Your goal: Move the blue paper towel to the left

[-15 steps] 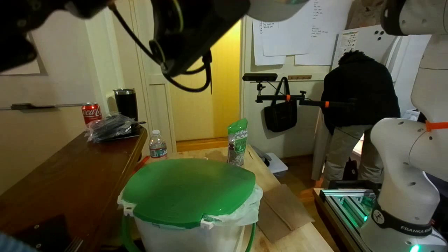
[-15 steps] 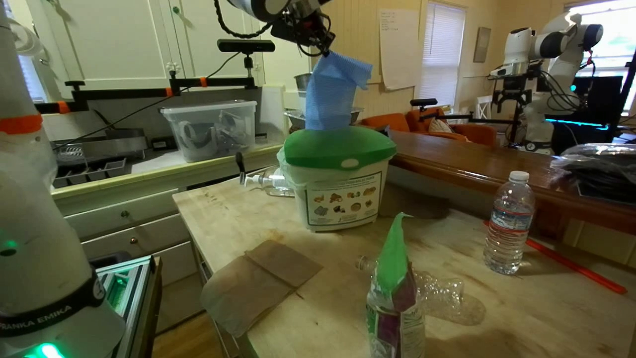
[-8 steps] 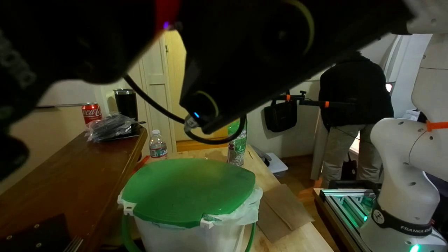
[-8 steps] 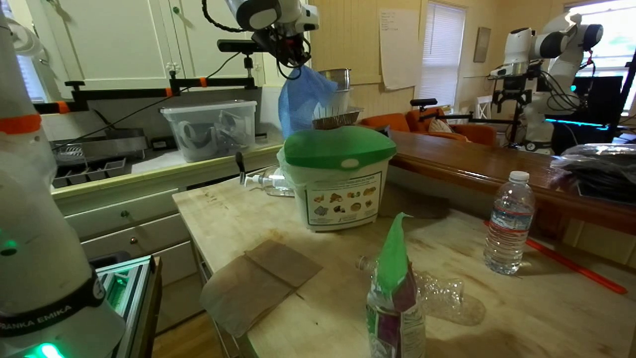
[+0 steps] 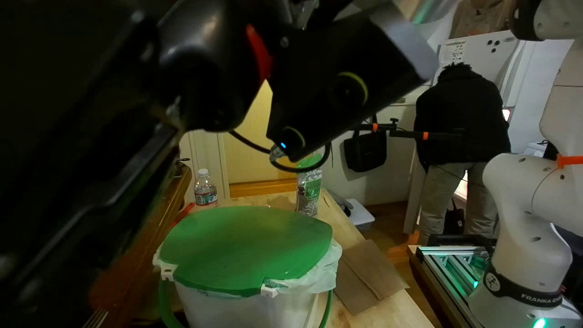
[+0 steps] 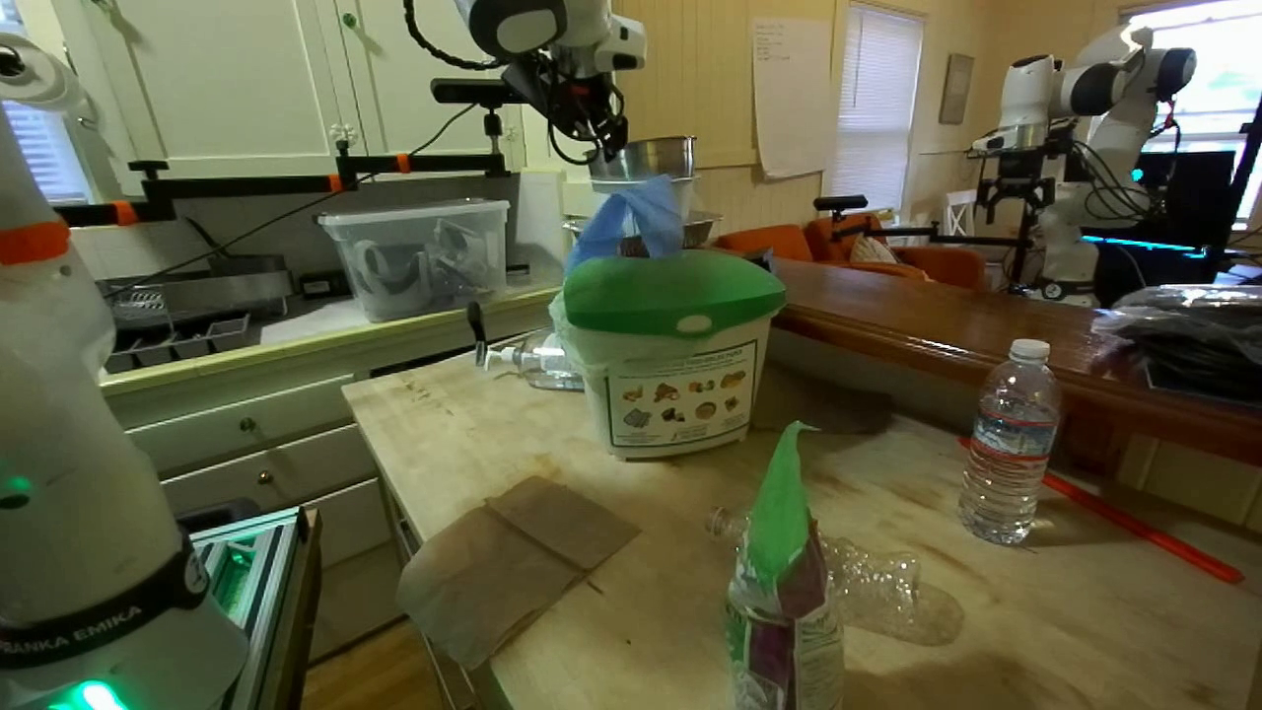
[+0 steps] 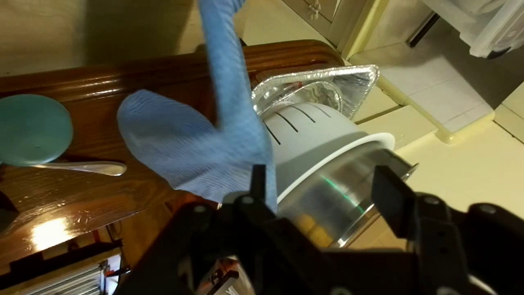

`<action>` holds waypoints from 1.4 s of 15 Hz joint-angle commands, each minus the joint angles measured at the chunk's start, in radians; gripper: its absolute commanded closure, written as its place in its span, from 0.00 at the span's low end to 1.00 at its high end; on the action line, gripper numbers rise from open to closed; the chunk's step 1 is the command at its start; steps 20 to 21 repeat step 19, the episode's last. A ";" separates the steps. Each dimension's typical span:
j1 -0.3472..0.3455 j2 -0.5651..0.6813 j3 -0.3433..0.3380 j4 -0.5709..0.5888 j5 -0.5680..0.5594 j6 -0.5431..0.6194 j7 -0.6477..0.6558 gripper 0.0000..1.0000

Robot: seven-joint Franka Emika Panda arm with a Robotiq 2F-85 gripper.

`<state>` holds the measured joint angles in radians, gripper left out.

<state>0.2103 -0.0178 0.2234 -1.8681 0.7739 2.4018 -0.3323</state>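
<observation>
The blue paper towel (image 6: 641,217) is loose and crumpling downward behind the green-lidded bin, below my gripper (image 6: 611,150) and apart from it. In the wrist view the towel (image 7: 233,135) looks blurred and folded, with one strip rising to the top edge. My gripper (image 7: 318,174) stands open there, its two fingers (image 7: 389,200) wide apart and nothing held between them. The towel shows behind the left finger. In an exterior view the arm's dark wrist housing (image 5: 337,86) fills much of the upper left, and the towel is out of view.
A white bin (image 6: 680,394) with a green lid (image 5: 246,248) stands nearby. Past the towel are a steel pot (image 7: 327,196), a white slotted container (image 7: 307,131) and a foil tray (image 7: 356,84). A teal dish (image 7: 35,129) and a spoon (image 7: 102,168) lie on the brown counter (image 7: 94,143).
A second ago the towel hung from my shut gripper above the bin. The arm has swung to the bin's far side, the jaws have opened, and the towel has dropped away from them.
</observation>
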 commanded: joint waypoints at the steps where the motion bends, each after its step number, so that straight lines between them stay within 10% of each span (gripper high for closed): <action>1: -0.029 -0.097 -0.046 -0.011 -0.061 -0.218 0.003 0.01; 11: -0.043 -0.327 -0.106 0.116 -0.437 -1.009 0.110 0.00; 16: -0.055 -0.419 -0.070 0.090 -0.687 -0.986 0.135 0.00; 21: -0.039 -0.399 -0.086 0.118 -0.661 -1.013 0.123 0.00</action>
